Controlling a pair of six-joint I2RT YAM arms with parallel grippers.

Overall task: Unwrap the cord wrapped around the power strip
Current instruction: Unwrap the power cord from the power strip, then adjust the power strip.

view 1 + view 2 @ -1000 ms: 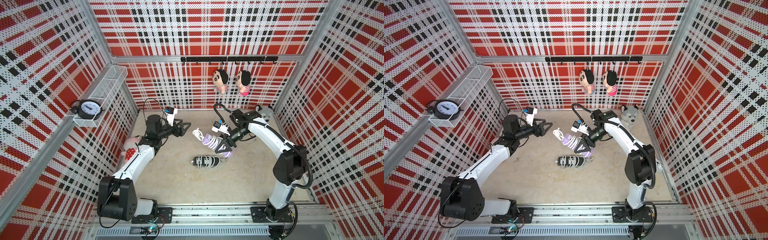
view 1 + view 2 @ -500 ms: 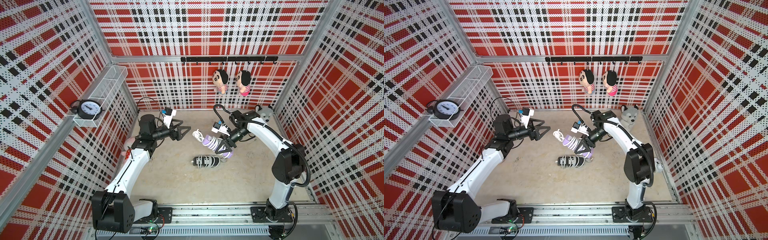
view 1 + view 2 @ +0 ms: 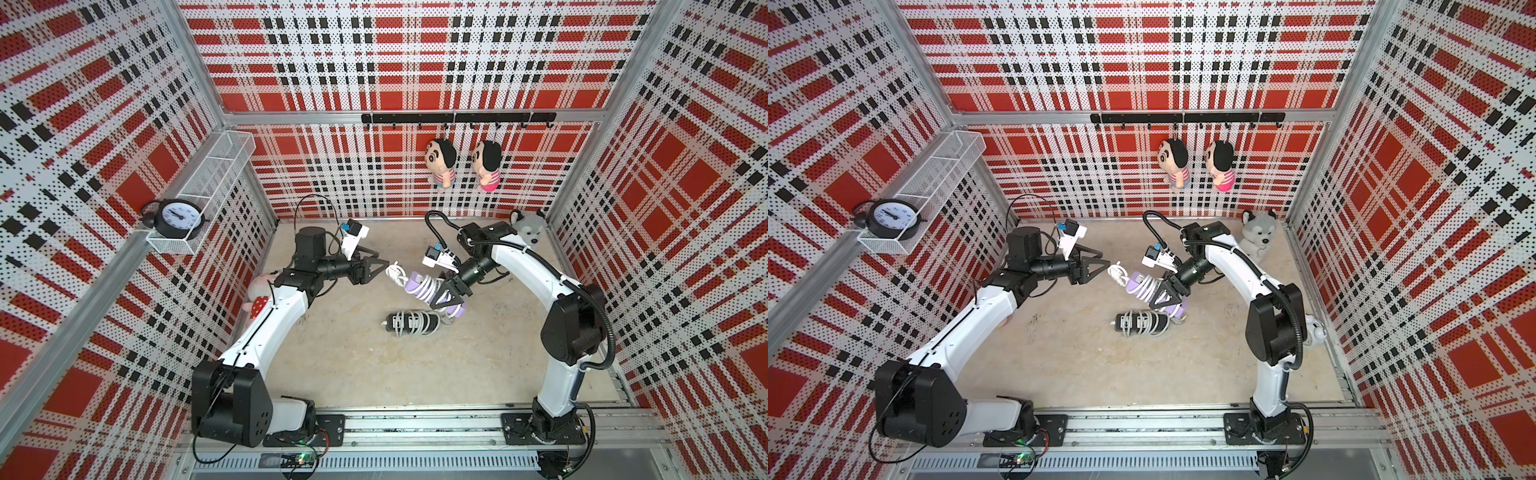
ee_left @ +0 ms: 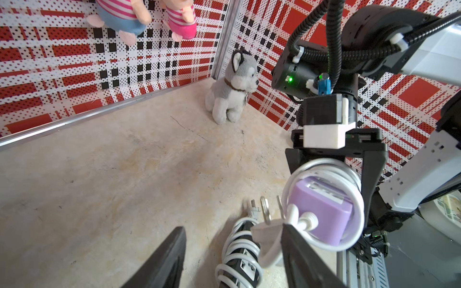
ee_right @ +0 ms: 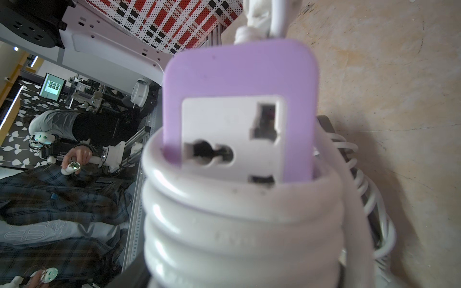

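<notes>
Looking for writing, you get only the dial of the round black alarm clock [image 3: 176, 215], its numerals too small to read, and faint embossed marks on the white cord [image 5: 224, 224] in the right wrist view, too blurred to read.

Your right end effector [image 3: 442, 293] is clamped across the lilac plastic power strip [image 3: 413, 283], its fingers pressing on the cord coils wound round the strip's middle. In both top views the strip is held tilted, clear of the beige worktop [image 3: 353, 365]. Its free end points toward your left end effector [image 3: 382, 258], whose jaws stand wide apart and grip nothing.

In the left wrist view the cord's white plug [image 4: 265, 233] hangs at that free end, just beside one black fingertip [image 4: 289, 234]. Whether the two touch, you cannot tell.

Beneath the held strip a cord-wrapped black power strip [image 3: 409, 323] lies flat on the worktop.

The white wire-mesh basket [image 3: 220, 166] on the left wall carries the clock in its nearest compartment. A grey-and-white plush husky [image 3: 528, 226] sits in the back right corner.
</notes>
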